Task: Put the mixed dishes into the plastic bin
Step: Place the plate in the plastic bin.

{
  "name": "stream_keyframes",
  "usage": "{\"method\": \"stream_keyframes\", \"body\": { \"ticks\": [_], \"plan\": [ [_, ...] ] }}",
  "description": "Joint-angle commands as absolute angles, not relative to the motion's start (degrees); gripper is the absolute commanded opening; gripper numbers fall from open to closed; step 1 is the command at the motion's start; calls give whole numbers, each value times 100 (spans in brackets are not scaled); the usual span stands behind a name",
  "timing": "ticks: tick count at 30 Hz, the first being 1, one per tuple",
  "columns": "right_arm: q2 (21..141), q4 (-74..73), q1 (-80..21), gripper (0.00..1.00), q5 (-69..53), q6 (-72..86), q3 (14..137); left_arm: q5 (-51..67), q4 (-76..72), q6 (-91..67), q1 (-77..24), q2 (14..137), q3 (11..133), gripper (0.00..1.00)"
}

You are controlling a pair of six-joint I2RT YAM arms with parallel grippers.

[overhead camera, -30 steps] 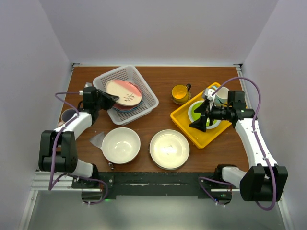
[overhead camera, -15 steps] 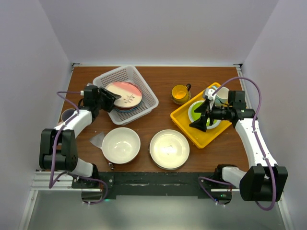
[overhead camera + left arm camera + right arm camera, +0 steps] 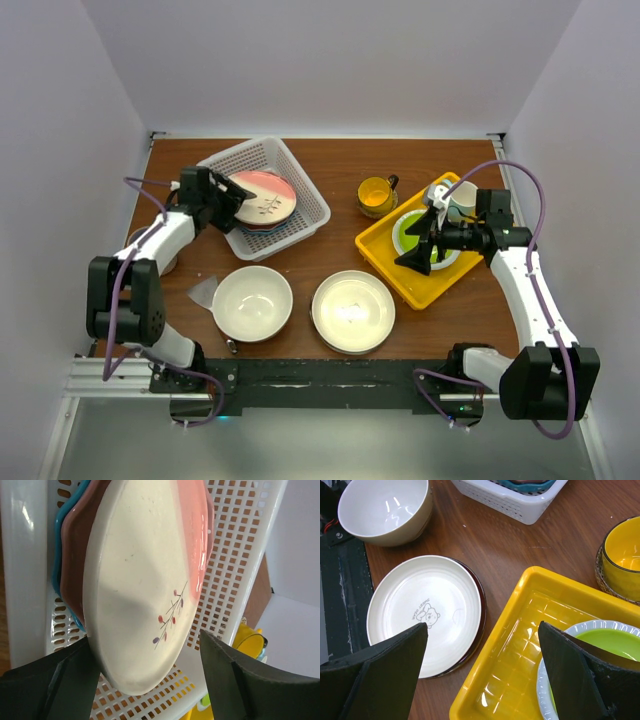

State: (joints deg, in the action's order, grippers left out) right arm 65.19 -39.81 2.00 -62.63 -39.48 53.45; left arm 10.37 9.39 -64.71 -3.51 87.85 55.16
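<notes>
Both jaws of the left tool [image 3: 145, 647] stand spread, the cream-pink plate [image 3: 150, 565] apparently between them.

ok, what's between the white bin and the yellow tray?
The yellow mug stands in the gap between the plastic bin and the yellow tray, nearer the tray. The rest is bare wood. The top external view shows it.
</notes>
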Motion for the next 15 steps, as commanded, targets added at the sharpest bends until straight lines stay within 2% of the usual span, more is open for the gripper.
{"method": "stream_keyframes", "body": {
  "ticks": [1, 15],
  "plan": [
    [6381, -3937, 246, 96, -6434, -3981, 5511, 703, 1888, -6118, -439, 9262, 6169, 82],
    [6372, -3955, 264, 96, -6442, -4008, 5520, 229, 3137, -5854, -668, 10019, 7144, 89]
  ]
}}
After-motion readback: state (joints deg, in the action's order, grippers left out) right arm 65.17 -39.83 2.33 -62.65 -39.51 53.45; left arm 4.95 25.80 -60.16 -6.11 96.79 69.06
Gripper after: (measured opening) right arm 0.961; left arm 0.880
